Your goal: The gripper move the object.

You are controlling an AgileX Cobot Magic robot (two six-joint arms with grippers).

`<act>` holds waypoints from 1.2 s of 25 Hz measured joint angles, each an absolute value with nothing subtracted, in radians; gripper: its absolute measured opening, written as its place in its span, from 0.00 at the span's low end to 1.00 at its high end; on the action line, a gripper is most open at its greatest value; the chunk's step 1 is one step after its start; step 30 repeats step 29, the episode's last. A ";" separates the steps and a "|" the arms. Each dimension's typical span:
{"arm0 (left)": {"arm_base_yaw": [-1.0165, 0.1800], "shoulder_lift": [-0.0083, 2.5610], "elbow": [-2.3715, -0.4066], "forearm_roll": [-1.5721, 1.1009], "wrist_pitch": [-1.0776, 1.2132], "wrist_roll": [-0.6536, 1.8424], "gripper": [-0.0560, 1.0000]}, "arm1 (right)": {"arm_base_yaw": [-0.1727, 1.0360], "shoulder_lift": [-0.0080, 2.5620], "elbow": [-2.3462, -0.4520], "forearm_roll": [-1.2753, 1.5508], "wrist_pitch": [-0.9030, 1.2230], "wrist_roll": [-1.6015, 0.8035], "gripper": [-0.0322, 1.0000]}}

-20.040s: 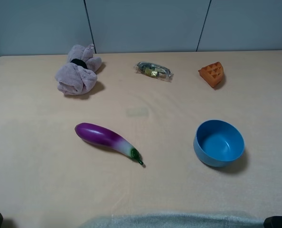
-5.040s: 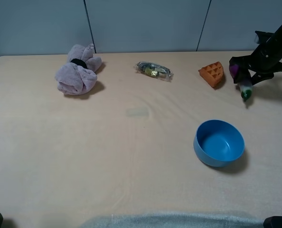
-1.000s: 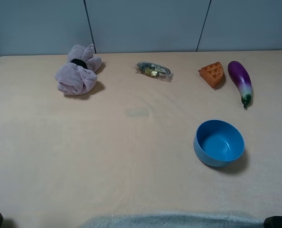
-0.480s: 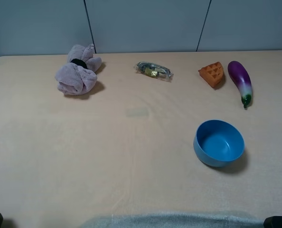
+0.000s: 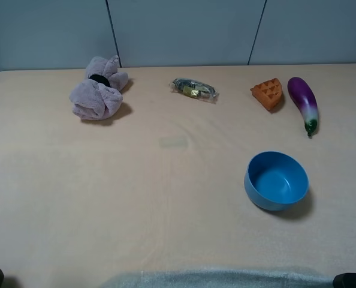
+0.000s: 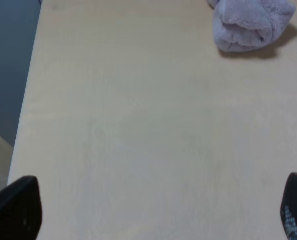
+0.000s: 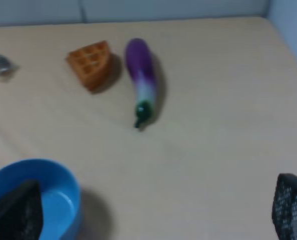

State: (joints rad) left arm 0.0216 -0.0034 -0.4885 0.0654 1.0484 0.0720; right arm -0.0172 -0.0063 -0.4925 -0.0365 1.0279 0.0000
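So from where I stood, the eggplant (image 5: 303, 103) was lying flat on the desk (image 5: 166, 198) at the far right, just beside the orange waffle wedge (image 5: 268, 94) with a thin gap between them, its green stem tip pointing back toward the near edge. The blue bowl (image 5: 276, 180) sat nearer, well apart from it. Nothing was touching the eggplant.

Both arms were parked well above the desk at the near edge. The right gripper (image 7: 148, 215) had its dark fingers (image 7: 291, 210) spread wide, one at each side of its wrist view, with nothing between them. Same deal with the left gripper (image 6: 153, 210): fingers (image 6: 16, 210) released and empty over bare desk, the pink plush toy (image 5: 98, 90) well ahead of it.

My read was that the move looked basically done, with the eggplant set down and let go, so the step in hand was just the arm sitting clear. To do that well, I'd have kept the right fingers open and raised, well away from the bowl's rim.

If it needed another pick, I'd have gone for the fat purple middle rather than the skinny stem end, closing across the width. It looked glossy and rounded, so it could roll or squirt out, and the wedge sat close enough to get bumped. A wrapped packet (image 5: 193, 89) lay further left, out of the way.
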 joint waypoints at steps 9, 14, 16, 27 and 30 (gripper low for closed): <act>0.022 -0.003 -0.488 0.065 1.048 0.072 0.95 | 0.008 -0.006 -0.492 -0.022 1.028 -0.021 0.70; 0.022 -0.003 -0.488 0.065 1.048 0.072 0.95 | 0.008 -0.006 -0.492 -0.022 1.028 -0.021 0.70; 0.022 -0.003 -0.488 0.065 1.048 0.072 0.95 | 0.008 -0.006 -0.492 -0.022 1.028 -0.021 0.70; 0.022 -0.003 -0.488 0.065 1.048 0.072 0.95 | 0.008 -0.006 -0.492 -0.022 1.028 -0.021 0.70; 0.022 -0.003 -0.488 0.065 1.048 0.072 0.95 | 0.008 -0.006 -0.492 -0.022 1.028 -0.021 0.70</act>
